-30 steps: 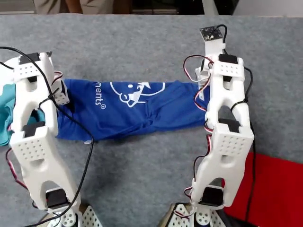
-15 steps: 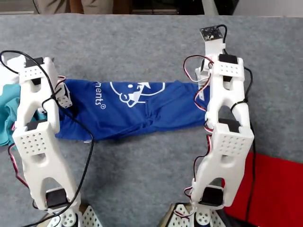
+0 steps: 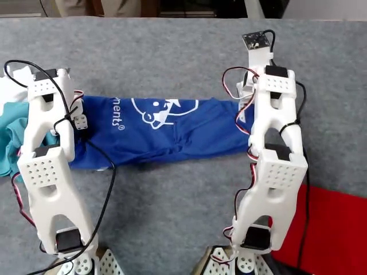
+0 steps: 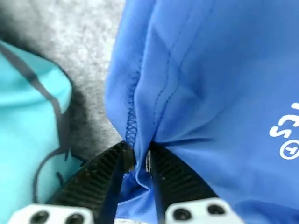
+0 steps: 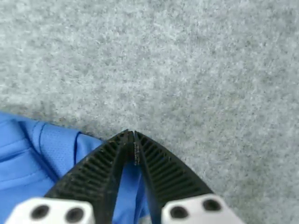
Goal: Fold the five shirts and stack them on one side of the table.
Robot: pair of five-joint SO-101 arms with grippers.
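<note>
A blue shirt with a white print lies stretched across the grey table between the two arms. My left gripper is shut on a hemmed edge of the blue shirt at its left end. My right gripper is shut on the shirt's right end, where a blue corner shows beside the fingers. In the high view the left arm stands over the shirt's left end and the right arm over its right end.
A teal shirt and a bit of white cloth lie at the left table edge; the teal shirt is close beside my left gripper. A red shirt lies at the front right. Bare grey table spreads behind the blue shirt.
The left arm has moved down onto the shirt's left end. The right arm has stayed still.
</note>
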